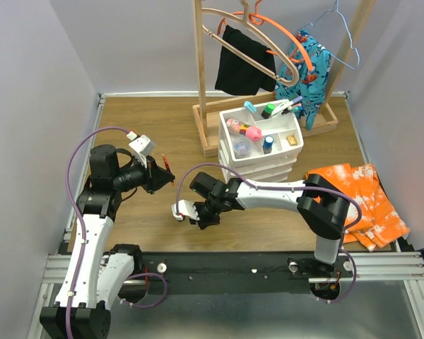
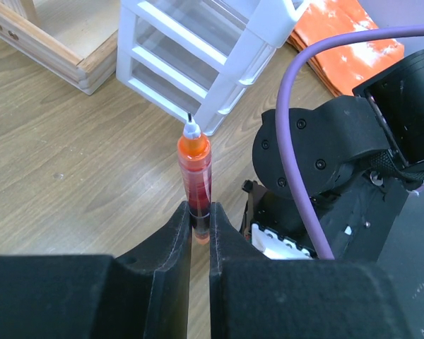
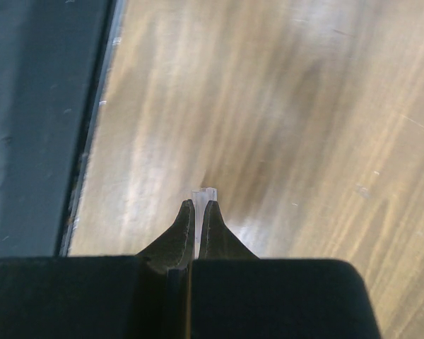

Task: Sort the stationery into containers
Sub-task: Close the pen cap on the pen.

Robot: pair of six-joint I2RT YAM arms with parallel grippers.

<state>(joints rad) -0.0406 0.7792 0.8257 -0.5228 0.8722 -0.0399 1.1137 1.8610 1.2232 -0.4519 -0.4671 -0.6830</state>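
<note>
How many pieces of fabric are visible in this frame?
3. A black garment hangs on the wooden rack; a blue patterned garment hangs beside it; an orange cloth lies on the table at right. Others could hide behind them.

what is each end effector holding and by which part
Left end effector pinches the red pen by its back end, nib pointing away. Right end effector is closed on a small whitish piece; what it is cannot be told.

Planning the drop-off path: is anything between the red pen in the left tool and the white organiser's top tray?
Nothing visible blocks it. The red pen in the left tool faces bare table up to the organiser; the right arm lies just beside that line.
</note>
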